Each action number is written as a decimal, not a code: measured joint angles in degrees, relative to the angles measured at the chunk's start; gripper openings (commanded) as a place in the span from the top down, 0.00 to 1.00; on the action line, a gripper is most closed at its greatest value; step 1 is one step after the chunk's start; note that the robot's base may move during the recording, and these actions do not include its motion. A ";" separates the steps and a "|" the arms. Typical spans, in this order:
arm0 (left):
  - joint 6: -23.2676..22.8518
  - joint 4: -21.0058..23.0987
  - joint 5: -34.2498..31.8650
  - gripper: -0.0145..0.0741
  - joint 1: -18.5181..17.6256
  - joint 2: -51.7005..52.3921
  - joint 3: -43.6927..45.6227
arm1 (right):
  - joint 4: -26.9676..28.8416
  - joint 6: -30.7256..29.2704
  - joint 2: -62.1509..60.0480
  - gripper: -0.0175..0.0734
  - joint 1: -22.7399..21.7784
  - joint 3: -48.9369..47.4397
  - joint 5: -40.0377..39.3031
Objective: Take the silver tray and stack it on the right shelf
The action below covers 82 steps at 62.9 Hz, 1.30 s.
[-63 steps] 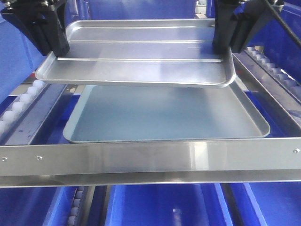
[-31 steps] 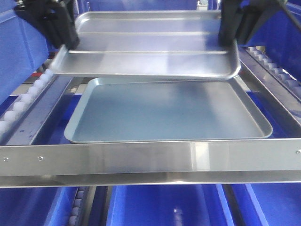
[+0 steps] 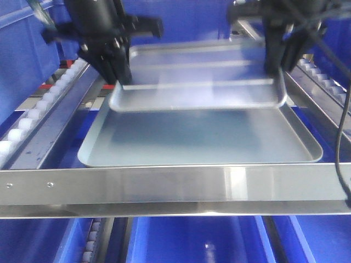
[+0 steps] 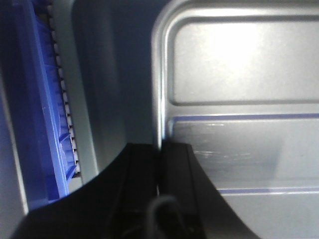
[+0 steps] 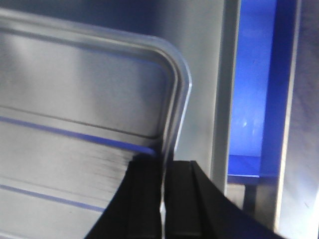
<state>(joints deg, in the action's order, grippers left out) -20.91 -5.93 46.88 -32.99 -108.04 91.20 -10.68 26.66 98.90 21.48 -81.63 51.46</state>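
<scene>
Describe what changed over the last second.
The silver tray moved away from the camera, deeper into the right shelf and lower over the blue-grey tray. The left gripper and right gripper stay clamped on its side rims. The blue-grey tray has not moved.

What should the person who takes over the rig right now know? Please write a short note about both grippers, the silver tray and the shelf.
Left gripper: shut on the left rim of the silver tray.
Right gripper: shut on its right rim.
Position: the tray is roughly level, low over the rear part of the larger blue-grey tray, which lies on the right shelf. I cannot tell whether the two trays touch.
Done: tray grabbed and over the shelf.
Left: probably lower it onto the blue-grey tray, open both grippers, pull the arms back.
</scene>
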 measured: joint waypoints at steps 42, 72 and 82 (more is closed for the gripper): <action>1.54 1.69 -2.56 0.40 1.84 -6.62 2.51 | 1.29 -2.09 6.99 0.12 -1.01 -0.18 -4.98; 4.24 1.29 7.11 0.66 -0.11 6.18 5.64 | 1.51 -3.44 -9.12 0.65 -0.89 0.19 0.72; 4.64 1.25 3.35 0.91 -2.19 17.95 -5.10 | 1.51 -5.02 -17.80 0.75 -0.79 5.94 0.83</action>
<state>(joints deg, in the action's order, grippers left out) -16.27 -4.68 50.23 -35.18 -90.08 86.10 -9.17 21.64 81.09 20.69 -75.69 52.29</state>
